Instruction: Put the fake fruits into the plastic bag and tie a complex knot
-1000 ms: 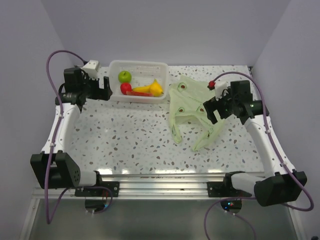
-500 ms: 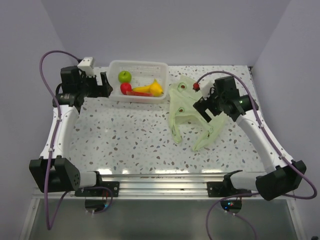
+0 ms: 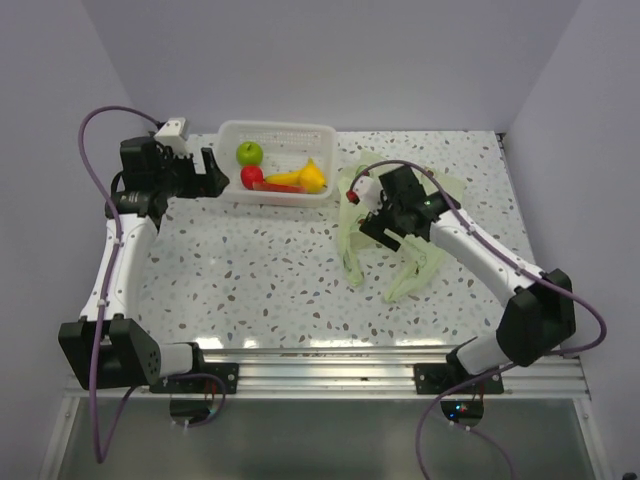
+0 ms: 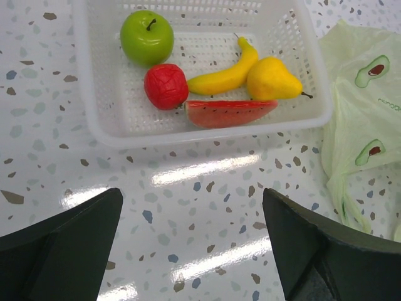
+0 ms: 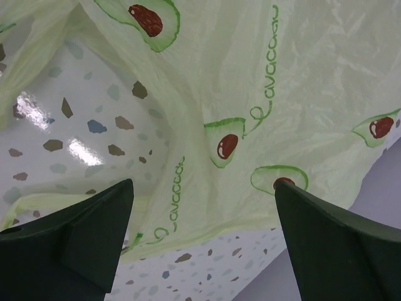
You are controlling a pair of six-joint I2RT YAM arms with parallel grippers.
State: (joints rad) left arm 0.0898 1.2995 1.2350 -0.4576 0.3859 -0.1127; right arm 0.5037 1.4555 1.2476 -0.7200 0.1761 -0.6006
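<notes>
The pale green plastic bag [image 3: 372,232] with avocado prints lies flat and untied on the table, right of centre; it fills the right wrist view [image 5: 250,94]. The fruits lie in the white basket [image 3: 325,160]: green apple [image 4: 146,37], red round fruit [image 4: 165,86], banana [image 4: 227,74], yellow pear [image 4: 272,79], watermelon slice [image 4: 229,113]. My left gripper [image 3: 212,172] is open and empty, just left of the basket. My right gripper [image 3: 372,218] is open and empty, hovering over the bag's upper part [image 5: 207,207].
The white basket [image 4: 100,119] stands at the back of the speckled table, next to the bag's left edge [image 4: 351,132]. Purple walls close in the back and sides. A metal rail [image 3: 320,370] runs along the near edge.
My right gripper has swung left from the bag's right side to over the bag's middle. My left gripper has edged slightly up and left, beside the basket.
</notes>
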